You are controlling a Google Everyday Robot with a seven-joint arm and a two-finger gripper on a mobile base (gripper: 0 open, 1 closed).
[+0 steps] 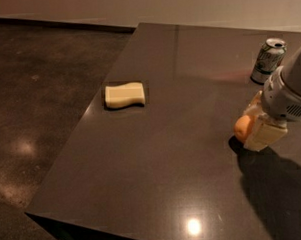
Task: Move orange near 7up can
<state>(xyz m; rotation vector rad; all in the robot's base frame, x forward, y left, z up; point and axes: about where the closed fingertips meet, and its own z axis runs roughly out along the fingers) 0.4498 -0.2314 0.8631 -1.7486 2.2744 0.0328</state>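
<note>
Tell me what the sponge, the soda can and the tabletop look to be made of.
Sponge: soft foam, it seems; pale yellow, matte. 7up can: metal, shiny silver top, printed green-and-white side. Table: dark, polished, maybe stone or laminate; it shows light glints. The end effector is at the orange, in front of the can.

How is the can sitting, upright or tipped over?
Upright: the can stands on its base, silver top up. The gripper is at the orange, closing on it.
</note>
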